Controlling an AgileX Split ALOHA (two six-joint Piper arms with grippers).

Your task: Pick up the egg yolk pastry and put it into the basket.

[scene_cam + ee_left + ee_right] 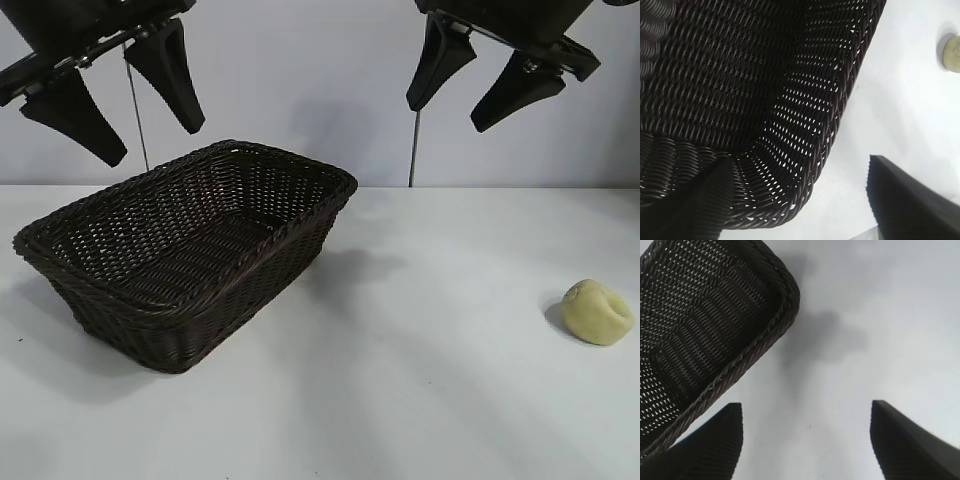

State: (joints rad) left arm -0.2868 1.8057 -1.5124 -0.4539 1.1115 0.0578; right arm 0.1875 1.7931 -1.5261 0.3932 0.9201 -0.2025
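1. Spanning the whole scene, a white table (420, 380) carries all items; a pale wall stands behind it.
2. Dark brown woven wicker basket (190, 250), rectangular with a braided rim and sloping sides, sits on the table's left half, set at an angle to the table edge. Nothing is seen inside it. The left wrist view looks down into its weave (740, 90); the right wrist view takes in one rounded corner (715, 325).
3. Left gripper (115, 95) hangs high above the basket's left end, fingers spread wide, holding nothing.
4. Right gripper (478, 85) hangs high over bare table to the right of the basket, fingers likewise parted, holding nothing.
5. Egg yolk pastry (597, 312), a small pale yellow rounded lump with a dent on top, lies on the table at the far right, well apart from the basket and from both grippers. It appears at the margin of the left wrist view (952, 50).
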